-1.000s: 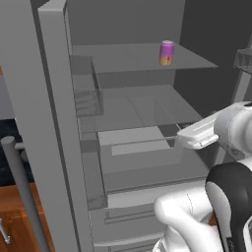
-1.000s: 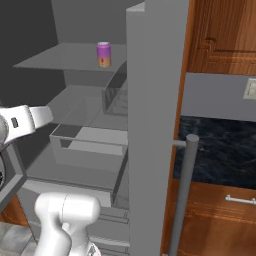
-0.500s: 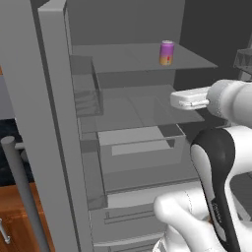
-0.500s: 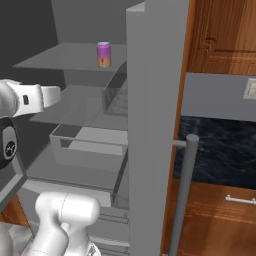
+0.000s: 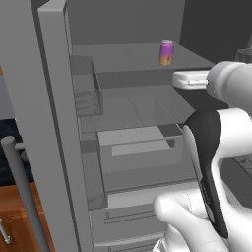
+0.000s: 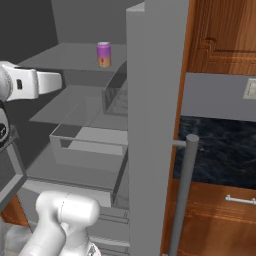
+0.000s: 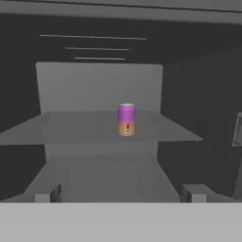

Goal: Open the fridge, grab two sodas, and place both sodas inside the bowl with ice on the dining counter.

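Our gripper [image 5: 176, 79], jaws apart and empty, has risen to shelf height in front of the open fridge [image 6: 150, 100], so the purple soda [image 7: 126, 119] now stands upright straight ahead, ready for approach.

One purple soda can [image 5: 167, 52], one open fridge [image 5: 123, 133], two door handles [image 6: 181, 195].

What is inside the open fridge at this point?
One purple and orange soda can stands upright on the upper shelf. The lower shelves and the clear drawer look bare. The open door hides part of the inside in the right base view.
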Tool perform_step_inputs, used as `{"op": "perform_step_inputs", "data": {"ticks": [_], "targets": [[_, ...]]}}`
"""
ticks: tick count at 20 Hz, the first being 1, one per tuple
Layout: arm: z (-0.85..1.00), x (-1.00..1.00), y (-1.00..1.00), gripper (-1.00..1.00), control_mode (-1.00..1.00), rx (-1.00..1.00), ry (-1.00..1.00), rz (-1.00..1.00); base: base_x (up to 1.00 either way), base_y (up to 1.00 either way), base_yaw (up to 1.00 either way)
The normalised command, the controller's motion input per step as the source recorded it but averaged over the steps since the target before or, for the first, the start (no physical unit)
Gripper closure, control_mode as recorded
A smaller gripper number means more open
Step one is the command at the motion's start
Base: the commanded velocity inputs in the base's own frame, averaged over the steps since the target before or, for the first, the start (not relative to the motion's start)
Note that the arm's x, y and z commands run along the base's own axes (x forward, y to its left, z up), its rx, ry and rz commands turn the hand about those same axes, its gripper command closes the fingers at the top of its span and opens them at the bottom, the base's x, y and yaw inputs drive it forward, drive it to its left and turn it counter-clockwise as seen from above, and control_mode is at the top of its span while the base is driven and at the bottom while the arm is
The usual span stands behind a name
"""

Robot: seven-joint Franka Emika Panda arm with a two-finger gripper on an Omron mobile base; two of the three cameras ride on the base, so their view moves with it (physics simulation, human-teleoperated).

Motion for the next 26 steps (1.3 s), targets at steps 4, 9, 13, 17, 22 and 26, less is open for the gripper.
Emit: {"op": "perform_step_inputs", "data": {"ticks": [4,9,13,17,22,26], "targets": [[0.0,0.02,-0.04,-1.0,-1.0,0.01,0.0,-0.13,0.0,0.0,0.0],[0.0,0.01,-0.01,-1.0,-1.0,0.0,0.0,-0.02,0.0,0.0,0.0],[-0.01,0.4,-0.11,-1.0,-1.0,0.02,0.0,0.0,0.0,0.0,0.0],[0.0,0.43,-0.07,-1.0,-1.0,0.01,0.0,0.0,0.0,0.0,0.0],[0.0,0.46,0.0,-1.0,-1.0,0.0,0.0,0.0,0.0,0.0,0.0],[0.0,0.47,0.0,-1.0,-1.0,0.0,0.0,0.0,0.0,0.0,0.0]]}}
